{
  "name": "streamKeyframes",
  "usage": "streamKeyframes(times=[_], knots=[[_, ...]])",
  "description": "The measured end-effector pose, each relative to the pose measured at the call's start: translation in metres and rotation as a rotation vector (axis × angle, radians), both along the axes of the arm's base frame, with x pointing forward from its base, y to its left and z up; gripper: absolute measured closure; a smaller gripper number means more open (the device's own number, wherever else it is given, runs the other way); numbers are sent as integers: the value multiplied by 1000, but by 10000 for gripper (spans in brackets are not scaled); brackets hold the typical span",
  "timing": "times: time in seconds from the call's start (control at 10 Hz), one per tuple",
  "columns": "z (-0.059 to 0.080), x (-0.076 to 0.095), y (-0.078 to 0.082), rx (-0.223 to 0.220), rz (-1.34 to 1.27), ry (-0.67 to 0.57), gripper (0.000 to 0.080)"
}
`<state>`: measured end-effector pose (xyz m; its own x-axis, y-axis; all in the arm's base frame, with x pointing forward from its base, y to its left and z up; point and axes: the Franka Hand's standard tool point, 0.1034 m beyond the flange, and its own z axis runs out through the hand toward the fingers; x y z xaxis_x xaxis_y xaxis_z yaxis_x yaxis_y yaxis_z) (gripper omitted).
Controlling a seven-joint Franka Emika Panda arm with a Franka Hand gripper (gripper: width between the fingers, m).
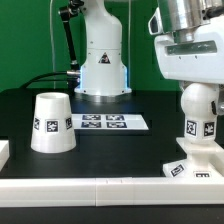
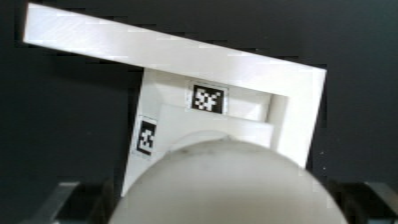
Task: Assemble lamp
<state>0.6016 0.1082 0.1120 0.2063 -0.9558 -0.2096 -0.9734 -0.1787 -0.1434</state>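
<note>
clamping bulb [image 1: 200, 120] in gripper [image 1: 197, 90], right side of exterior frame | holding upright over base [image 1: 188, 170], lower right, for seating | with shade [image 1: 52, 122] mid-left, apart, likely for last

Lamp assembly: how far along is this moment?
Done: nothing looks finished yet. In hand: the end effector grips the bulb, upright on or just above the base; whether it is seated cannot be told. Left: the shade stands apart on the table, unfitted.
</note>
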Motion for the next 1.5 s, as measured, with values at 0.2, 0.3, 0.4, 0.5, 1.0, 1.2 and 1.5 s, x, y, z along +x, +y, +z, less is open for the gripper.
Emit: streamKeyframes(times=[0.2,0.3,0.4,0.5,1.0,1.2,1.5], knots=[[0,2,1,24,-132,21,222],[0,2,2,32,-182,33,222],[0,1,2,29,-160,27,222],[0,1,1,22,-106,19,129],[4,4,-1,-42,365,-49,101],[4,5,-1,-52,488,-79,101],[4,4,-4,-147,909,-137,101]])
